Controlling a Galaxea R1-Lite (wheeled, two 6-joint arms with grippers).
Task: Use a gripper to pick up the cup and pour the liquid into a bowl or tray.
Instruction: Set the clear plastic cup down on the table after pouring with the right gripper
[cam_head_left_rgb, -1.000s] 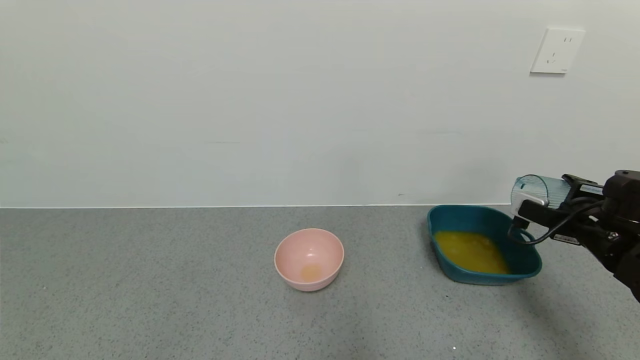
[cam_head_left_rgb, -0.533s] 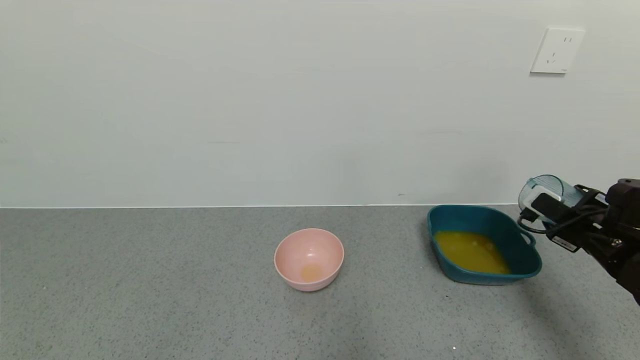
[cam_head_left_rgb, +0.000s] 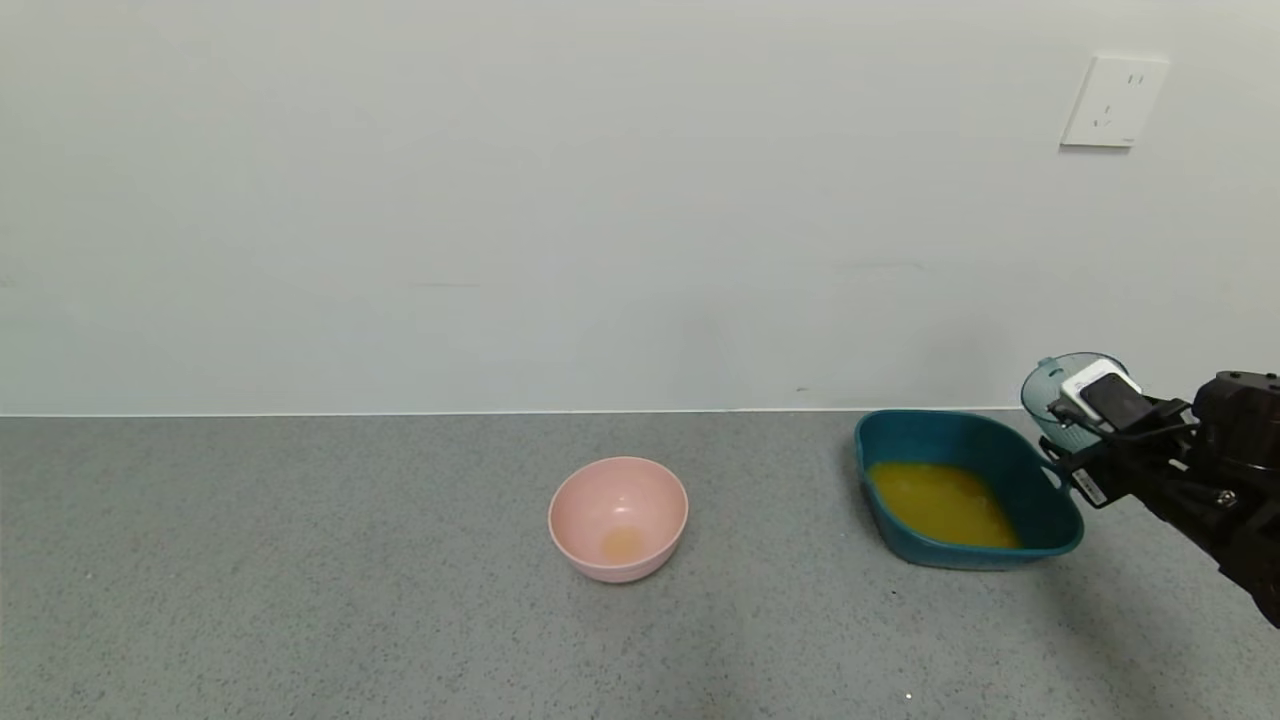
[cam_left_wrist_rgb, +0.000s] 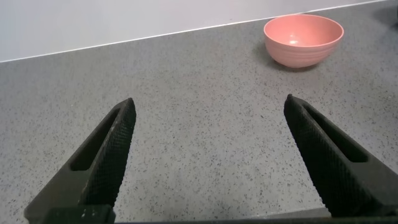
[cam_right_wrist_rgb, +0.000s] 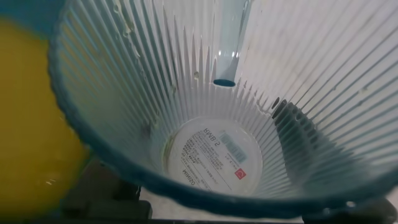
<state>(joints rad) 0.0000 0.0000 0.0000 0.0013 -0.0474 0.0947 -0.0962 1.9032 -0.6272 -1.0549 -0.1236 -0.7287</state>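
The dark teal basin (cam_head_left_rgb: 1040, 500) stands at the right of the grey counter and holds the orange liquid (cam_head_left_rgb: 940, 505). My right gripper (cam_head_left_rgb: 1085, 410) is shut on the pale blue-green ribbed cup (cam_head_left_rgb: 1045, 395), held above the counter just past the basin's far right corner, mouth up and tilted. In the right wrist view the cup (cam_right_wrist_rgb: 214, 155) looks empty, with a white label on its bottom; one finger (cam_right_wrist_rgb: 305, 134) shows through its wall, and the liquid (cam_right_wrist_rgb: 25, 124) lies beside it. My left gripper (cam_left_wrist_rgb: 208, 102) is open and empty, well above bare counter.
A round pale pink bowl (cam_head_left_rgb: 618, 517) with a small orange trace in its bottom stands mid-counter; it also shows in the left wrist view (cam_left_wrist_rgb: 303, 39). The white wall runs along the counter's back edge, with a socket (cam_head_left_rgb: 1113, 101) at the upper right.
The cup has turned from lying on its side, mouth toward the basin, to nearly upright. My right gripper has rolled back with it and stayed by the basin's right corner.
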